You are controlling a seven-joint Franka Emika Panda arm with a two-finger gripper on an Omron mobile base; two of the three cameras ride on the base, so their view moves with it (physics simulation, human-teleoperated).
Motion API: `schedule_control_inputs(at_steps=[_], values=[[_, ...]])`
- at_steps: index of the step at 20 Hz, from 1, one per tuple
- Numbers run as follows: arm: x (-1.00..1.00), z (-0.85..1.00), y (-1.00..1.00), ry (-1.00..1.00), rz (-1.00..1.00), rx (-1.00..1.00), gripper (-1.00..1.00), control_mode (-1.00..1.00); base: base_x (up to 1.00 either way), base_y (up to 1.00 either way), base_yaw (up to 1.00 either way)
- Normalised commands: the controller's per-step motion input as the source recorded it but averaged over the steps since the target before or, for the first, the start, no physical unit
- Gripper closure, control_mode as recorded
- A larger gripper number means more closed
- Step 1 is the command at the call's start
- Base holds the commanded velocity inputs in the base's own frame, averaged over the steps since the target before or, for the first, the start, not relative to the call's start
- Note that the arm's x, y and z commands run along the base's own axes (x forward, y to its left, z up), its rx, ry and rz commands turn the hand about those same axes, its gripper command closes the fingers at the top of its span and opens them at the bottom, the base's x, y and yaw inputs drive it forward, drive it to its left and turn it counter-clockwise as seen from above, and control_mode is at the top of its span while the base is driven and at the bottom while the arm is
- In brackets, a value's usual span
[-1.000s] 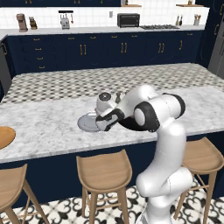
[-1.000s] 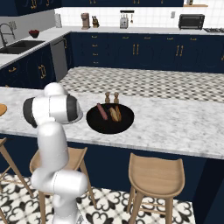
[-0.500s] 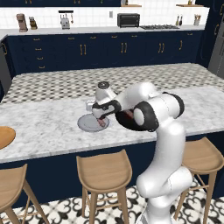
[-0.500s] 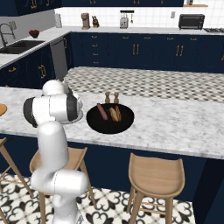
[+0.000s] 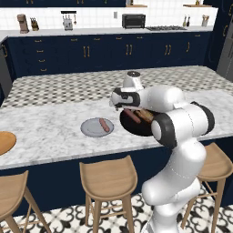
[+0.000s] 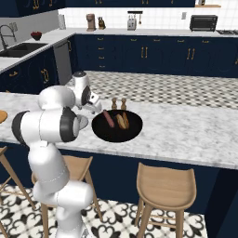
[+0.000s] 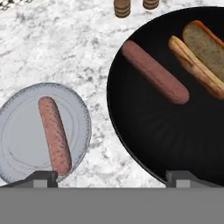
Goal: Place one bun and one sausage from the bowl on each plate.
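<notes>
My gripper [image 7: 111, 178] hangs open above the marble counter, over the gap between the light grey plate [image 7: 17, 114] and the black bowl [image 7: 148, 131], with nothing between its fingers. One sausage [image 7: 54, 135] lies on the grey plate. In the bowl lie another sausage [image 7: 155, 78] and two buns [image 7: 199, 54]. The left base view has the gripper [image 5: 120, 104] just left of the bowl [image 5: 129, 129], up and to the right of the grey plate [image 5: 91, 129]. The orange-brown plate [image 5: 4, 142] sits far left on the counter and holds nothing I can see.
Two small brown shakers [image 7: 122, 8] stand just behind the bowl. Wooden stools [image 5: 108, 175] line the counter's near edge. The counter runs on to the right of the bowl [image 6: 186, 132].
The gripper has opened and left the sausage on the grey plate. The hand has since risen and swung right, toward the bowl.
</notes>
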Motion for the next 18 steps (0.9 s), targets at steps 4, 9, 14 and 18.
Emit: schedule_control_inputs(at_steps=[4,9,14,18], values=[[-0.08,0.00,-1.00,0.23,0.00,0.00,-1.00,-1.00,0.00,0.00,0.00],[0.27,-0.56,-0.68,0.17,0.24,-0.11,-1.00,-1.00,0.00,0.00,0.00],[0.43,-0.29,0.04,0.01,0.01,-0.04,-1.00,-1.00,0.00,0.00,0.00],[0.67,-0.36,0.07,0.00,-0.01,-0.06,-1.00,-1.00,0.00,0.00,0.00]])
